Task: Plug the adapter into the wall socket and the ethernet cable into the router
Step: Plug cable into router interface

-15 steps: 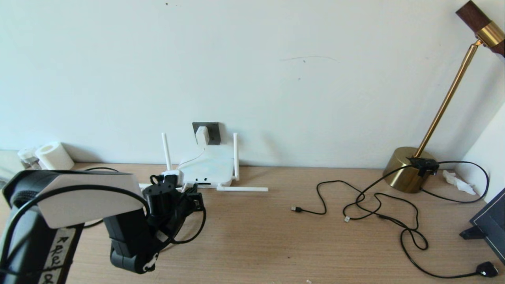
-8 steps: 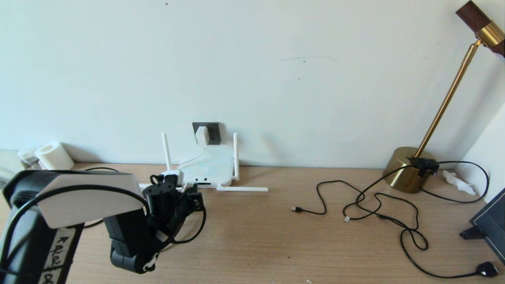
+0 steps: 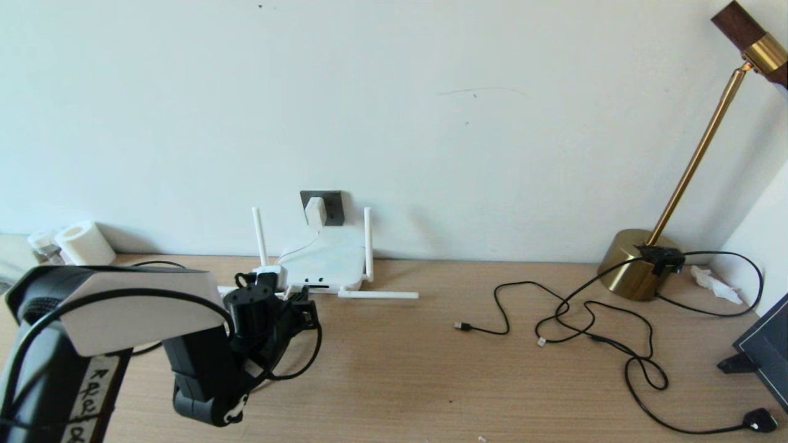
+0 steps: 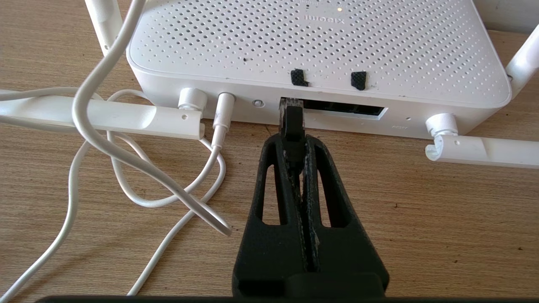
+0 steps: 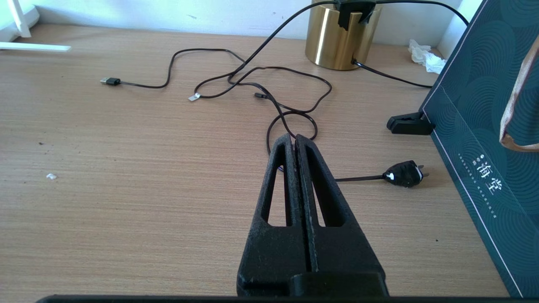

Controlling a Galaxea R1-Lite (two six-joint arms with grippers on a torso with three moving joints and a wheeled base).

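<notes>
The white router [image 3: 323, 264] lies flat against the wall, and its dark port slot [image 4: 349, 110] faces my left wrist camera. My left gripper [image 4: 293, 145] is shut on the black plug end of the ethernet cable [image 4: 291, 120]. The plug's tip sits at the left end of that slot; how deep it goes is hidden. In the head view the left gripper [image 3: 300, 306] is right in front of the router, and the cable loops [image 3: 311, 360] below it. The white adapter [image 3: 316, 211] sits in the dark wall socket [image 3: 333, 207]. My right gripper [image 5: 295, 139] hovers shut and empty over the table.
The adapter's white cord [image 4: 105, 139] coils beside the router, and two antennas [image 4: 484, 152] lie flat. Thin black cables [image 3: 585, 320], a black plug [image 5: 403, 174], a brass lamp base [image 3: 634, 267] and a dark green bag [image 5: 480, 122] fill the right side. A paper roll [image 3: 83, 243] stands far left.
</notes>
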